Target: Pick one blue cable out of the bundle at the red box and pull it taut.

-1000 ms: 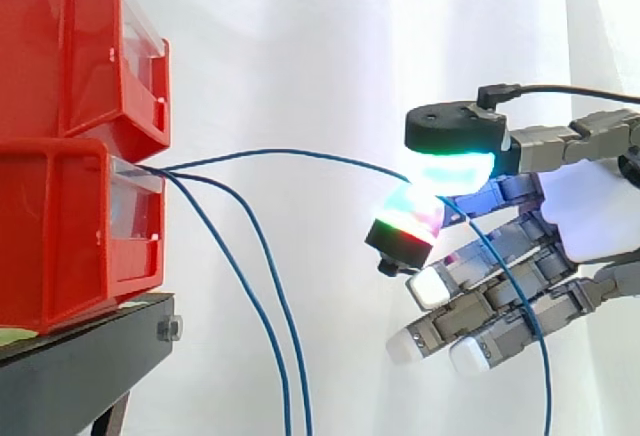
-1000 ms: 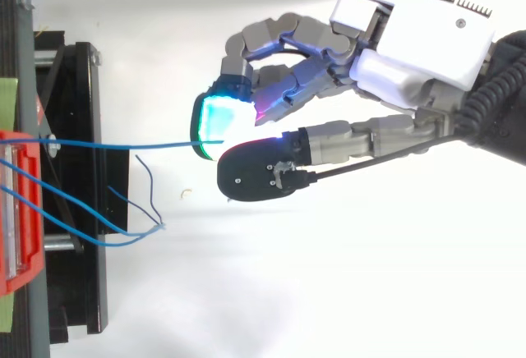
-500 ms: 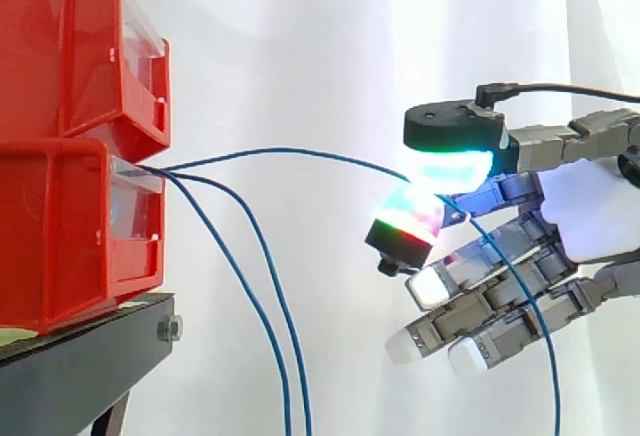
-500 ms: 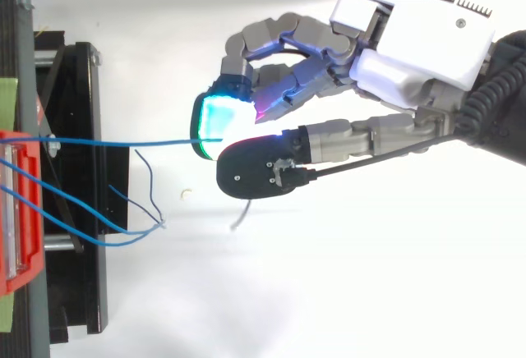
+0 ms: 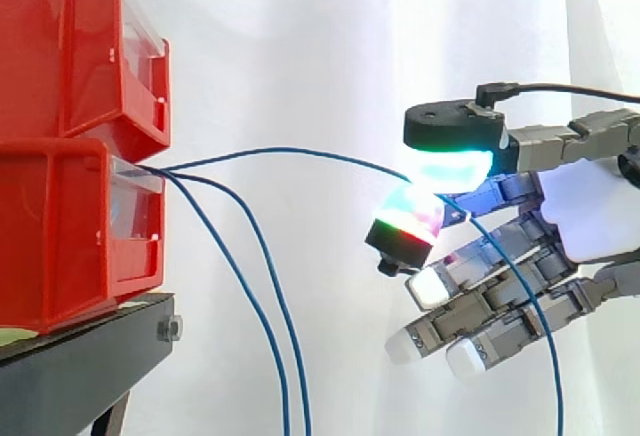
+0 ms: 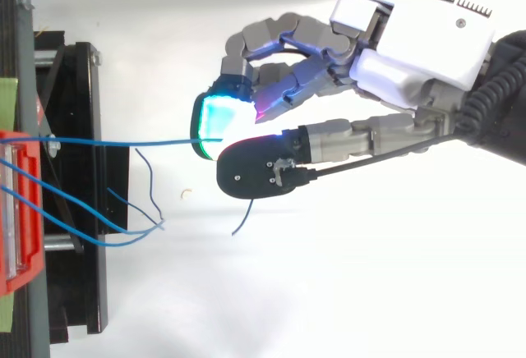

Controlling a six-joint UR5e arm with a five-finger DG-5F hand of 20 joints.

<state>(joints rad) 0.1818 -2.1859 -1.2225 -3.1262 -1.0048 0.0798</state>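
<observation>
Three thin blue cables leave the front of the lower red box (image 5: 70,236) at the left. One blue cable (image 5: 290,154) runs in a shallow arc to my hand (image 5: 590,216), pinched between the thumb pad (image 5: 450,161) and a glowing fingertip (image 5: 405,218); its free end hangs past the hand (image 6: 242,220). From above, this cable (image 6: 123,142) lies nearly straight from the box (image 6: 16,210) to my hand (image 6: 411,42). The other two cables (image 5: 255,306) droop down from the box, clear of the hand.
A second red box (image 5: 80,46) is stacked on the lower one, both on a black stand (image 5: 90,356). A white curtain hangs behind. The stand's black frame (image 6: 86,185) sits left of the hand in the top view.
The held cable's free end has swung into sight below the thumb in the top view and shifted slightly right in the side view. The hand has barely moved.
</observation>
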